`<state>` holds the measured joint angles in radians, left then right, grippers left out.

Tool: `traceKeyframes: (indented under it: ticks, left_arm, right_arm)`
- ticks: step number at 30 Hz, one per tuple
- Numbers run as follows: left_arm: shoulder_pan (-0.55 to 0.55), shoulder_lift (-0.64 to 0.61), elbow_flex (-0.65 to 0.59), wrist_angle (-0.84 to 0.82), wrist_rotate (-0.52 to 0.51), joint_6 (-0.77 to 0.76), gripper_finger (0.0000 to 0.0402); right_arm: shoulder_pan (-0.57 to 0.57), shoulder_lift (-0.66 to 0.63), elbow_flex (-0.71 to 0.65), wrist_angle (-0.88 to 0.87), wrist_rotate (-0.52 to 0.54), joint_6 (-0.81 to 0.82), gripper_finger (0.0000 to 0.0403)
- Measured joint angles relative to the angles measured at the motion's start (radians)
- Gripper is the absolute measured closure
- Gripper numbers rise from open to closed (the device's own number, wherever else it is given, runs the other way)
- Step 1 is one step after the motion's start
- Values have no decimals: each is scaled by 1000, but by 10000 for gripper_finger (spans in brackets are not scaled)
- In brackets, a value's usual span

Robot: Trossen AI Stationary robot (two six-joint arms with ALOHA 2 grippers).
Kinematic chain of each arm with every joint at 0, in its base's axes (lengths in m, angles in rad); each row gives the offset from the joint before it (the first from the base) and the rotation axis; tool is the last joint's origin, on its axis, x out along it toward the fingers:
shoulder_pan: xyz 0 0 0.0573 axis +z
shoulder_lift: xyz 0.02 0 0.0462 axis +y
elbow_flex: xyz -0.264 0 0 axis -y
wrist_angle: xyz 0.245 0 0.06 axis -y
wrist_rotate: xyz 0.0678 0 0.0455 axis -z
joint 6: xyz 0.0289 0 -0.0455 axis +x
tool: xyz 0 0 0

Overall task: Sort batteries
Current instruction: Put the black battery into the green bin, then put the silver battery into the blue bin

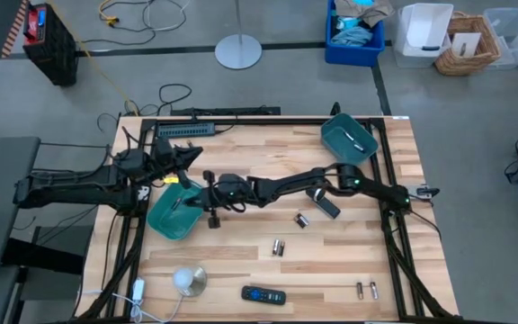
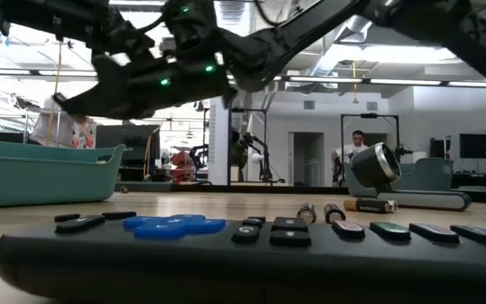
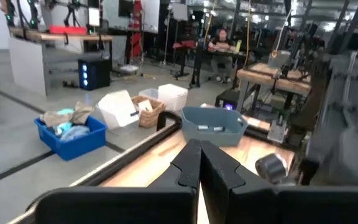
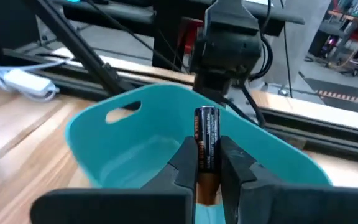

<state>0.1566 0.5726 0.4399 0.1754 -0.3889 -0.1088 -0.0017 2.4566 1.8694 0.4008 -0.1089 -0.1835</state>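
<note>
Right end effector (image 4: 207,163): clamped on a battery (image 4: 206,144), over the teal bin (image 4: 123,140) near the tabletop's left edge.
Battery's axis: in line with the fingers, dark end outward, copper end visible between them.
Left end effector (image 3: 199,163): fingers pressed together, empty, raised by the left edge.
Loose batteries (image 1: 278,247): lying flat mid-tabletop, too small to read.
Remote (image 2: 251,253): blocks the low view's foreground.

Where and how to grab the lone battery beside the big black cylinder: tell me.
Grip the lone battery across its middle, straight down from above. It lies flat and slanted on the table, so turn the fingers square to its long axis, closing on the round sides. The black cylinder lies close beside it.
</note>
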Motion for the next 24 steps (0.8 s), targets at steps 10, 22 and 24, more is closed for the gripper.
traceKeyframes:
  ticks: [10,22,24]
  left_arm:
    - [0,-45,0,-50,3,3,401]
    - [0,-100,0,-109,12,15,401]
    - [-1,-106,0,-121,12,15,401]
  right_arm:
    - [2,62,141,-150,3,37,265]
    - [7,-57,69,-294,6,-10,219]
    - [0,-98,-2,-267,6,8,230]
